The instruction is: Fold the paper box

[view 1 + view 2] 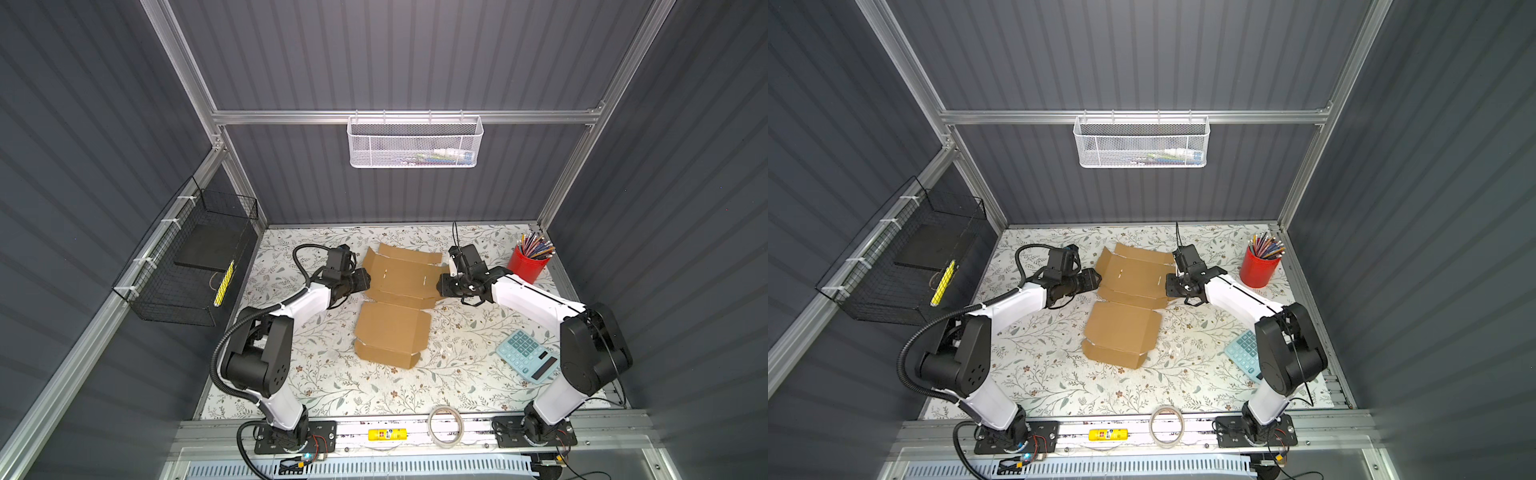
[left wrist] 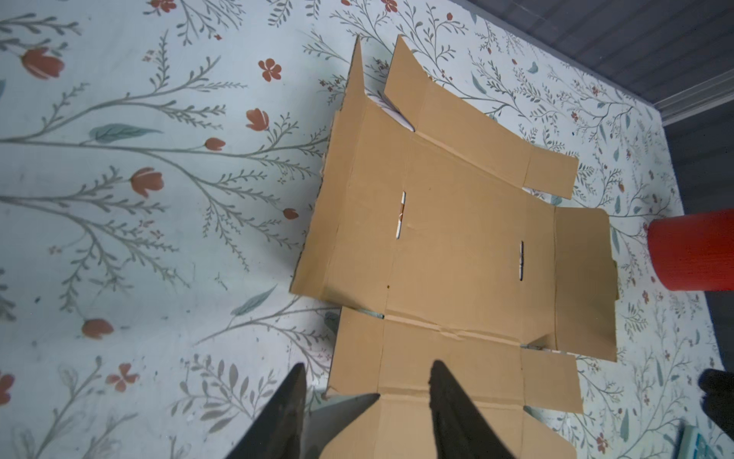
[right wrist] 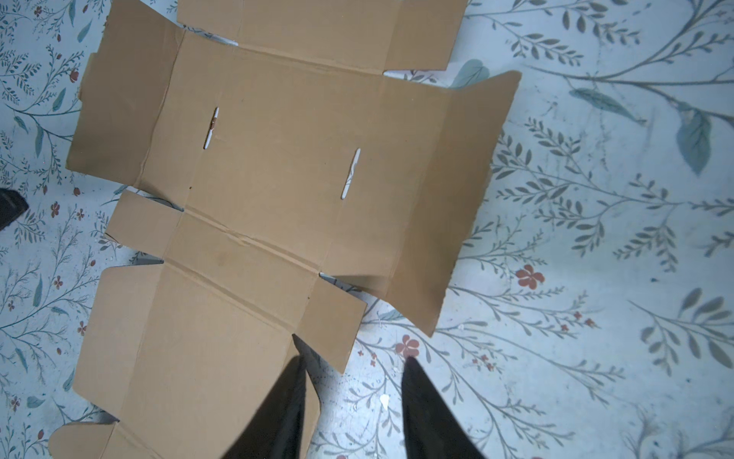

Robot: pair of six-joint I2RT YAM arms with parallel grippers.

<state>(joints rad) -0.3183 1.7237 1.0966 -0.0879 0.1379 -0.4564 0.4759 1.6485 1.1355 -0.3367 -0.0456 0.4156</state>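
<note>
Your box lies mid-frame in both top views, mostly flat; side flaps barely lifted, walls unformed. Left gripper, right gripper: jaws apart, empty, flanking it. Nearly all folding left.

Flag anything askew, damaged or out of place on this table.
The paper box lies skewed on the floral mat, with a small wrinkle in the crease of its middle strip. The tape roll sits off the mat, on the front rail. Nothing is spilled.
</note>
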